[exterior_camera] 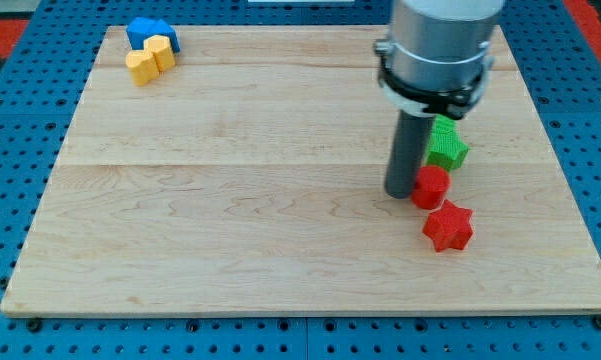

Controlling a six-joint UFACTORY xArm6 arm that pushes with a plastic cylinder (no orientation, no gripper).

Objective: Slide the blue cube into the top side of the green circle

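A blue block (pixel 148 31) lies at the board's top left corner, touching a yellow block (pixel 150 58) just below it. Its exact shape is hard to make out. A green block (pixel 447 147) lies at the view's right, partly hidden behind my arm, so its shape is unclear. My tip (pixel 400 194) rests on the board just left of and below the green block. It is right beside a red cylinder (pixel 431 186) and far from the blue block.
A red star (pixel 448 226) lies below the red cylinder. The wooden board (pixel 230 200) sits on a blue perforated surface. My arm's grey body (pixel 440 50) hangs over the board's upper right.
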